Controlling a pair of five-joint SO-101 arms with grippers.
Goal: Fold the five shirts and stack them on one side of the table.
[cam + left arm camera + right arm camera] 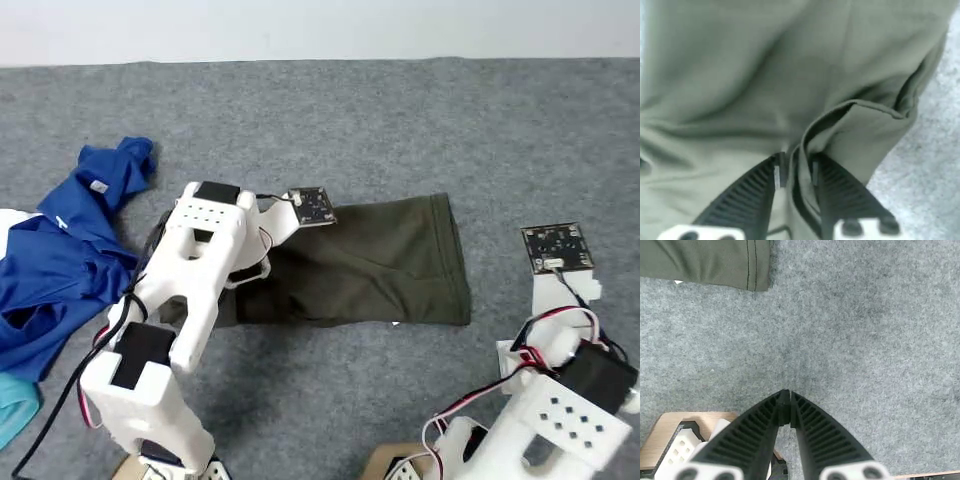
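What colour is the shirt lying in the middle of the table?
The shirt is plain dark olive green; the high view shows it best.

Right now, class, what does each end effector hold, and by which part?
The left end effector is opening, with a folded edge of the olive shirt loose between its fingers. The right end effector is shut on nothing, over the grey mat.

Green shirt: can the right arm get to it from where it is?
Probably yes. The right gripper hangs shut over bare grey carpet, and the near corner of the green shirt lies just ahead with nothing between. It would need to open first.
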